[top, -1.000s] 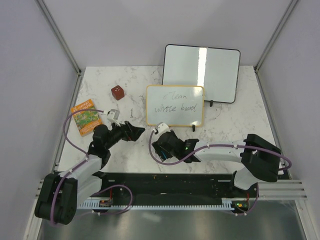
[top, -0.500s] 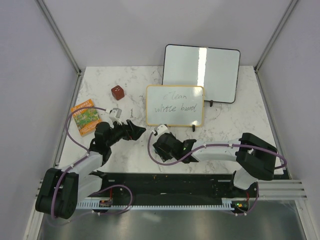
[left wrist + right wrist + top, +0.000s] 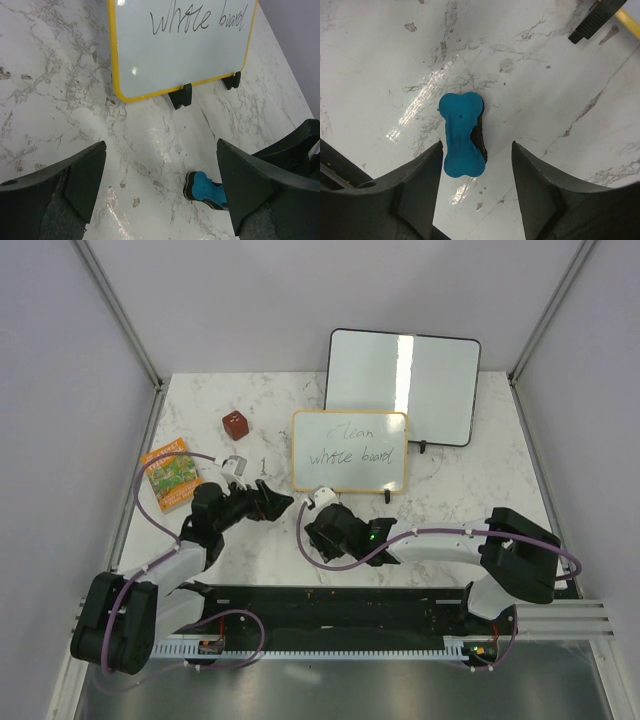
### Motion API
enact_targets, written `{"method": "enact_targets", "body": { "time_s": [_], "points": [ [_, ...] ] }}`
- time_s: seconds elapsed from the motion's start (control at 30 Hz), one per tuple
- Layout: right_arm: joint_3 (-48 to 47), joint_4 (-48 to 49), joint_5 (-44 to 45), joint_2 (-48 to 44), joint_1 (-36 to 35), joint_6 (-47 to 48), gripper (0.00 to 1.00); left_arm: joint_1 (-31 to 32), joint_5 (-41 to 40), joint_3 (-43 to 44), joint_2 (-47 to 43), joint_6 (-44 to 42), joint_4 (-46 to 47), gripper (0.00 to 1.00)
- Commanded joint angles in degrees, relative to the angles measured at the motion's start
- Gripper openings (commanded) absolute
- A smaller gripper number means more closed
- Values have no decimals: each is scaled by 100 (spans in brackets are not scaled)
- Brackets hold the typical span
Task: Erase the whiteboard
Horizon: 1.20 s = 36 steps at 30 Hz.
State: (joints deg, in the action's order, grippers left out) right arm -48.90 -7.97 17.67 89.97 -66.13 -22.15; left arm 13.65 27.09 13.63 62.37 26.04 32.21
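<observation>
Lying before the whiteboard, blue eraser, perhaps touching right gripper.

Just off the centre of the marble table, at 12 o'clock, stands the whiteboard, with a black-framed board at 1. A brown cube lies at 10, an orange booklet at 9 and a blue eraser at 6.

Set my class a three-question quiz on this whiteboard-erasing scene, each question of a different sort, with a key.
1. True or false: the whiteboard is wiped blank.
2. Which hand has the blue eraser between its fingers? A left, B right.
3. Fill in: the eraser lies on the ____.
Key: 1 false, black handwriting shows on it. 2 B, the right hand, open around it. 3 table.
</observation>
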Motion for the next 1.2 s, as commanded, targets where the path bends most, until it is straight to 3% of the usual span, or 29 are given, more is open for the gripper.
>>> {"method": "enact_targets", "body": {
  "time_s": [0.0, 0.23, 0.3, 0.37, 0.47, 0.63, 0.9, 1.1, 1.17],
  "points": [
    [-216, 155, -255, 231, -49, 9, 64, 32, -46, 272, 65, -231, 5, 97],
    [-312, 146, -264, 714, -76, -26, 62, 59, -90, 272, 39, -249, -13, 98],
    [-356, 103, -186, 802, -84, -52, 55, 76, -108, 272, 47, -249, -21, 98],
    [-383, 41, -2, 846, -85, -96, 37, 76, -108, 281, 47, -249, -21, 98],
    [-400, -38, 262, 820, -84, -158, 22, 68, -151, 281, 39, -240, -30, 97],
    [-322, -65, 526, 654, -84, -193, 7, 85, -230, 307, 74, -196, -39, 97],
    [-120, -82, 1404, 109, -58, -114, 0, 85, -529, 807, 547, -222, 83, 96],
    [-40, 6, 1529, -559, 407, 106, 0, 85, -600, 1651, 1724, -284, 707, 95],
    [-84, -3, 1285, -639, 811, 220, 0, 76, -608, 1959, 2337, -162, 1208, 87]
  ]
}}
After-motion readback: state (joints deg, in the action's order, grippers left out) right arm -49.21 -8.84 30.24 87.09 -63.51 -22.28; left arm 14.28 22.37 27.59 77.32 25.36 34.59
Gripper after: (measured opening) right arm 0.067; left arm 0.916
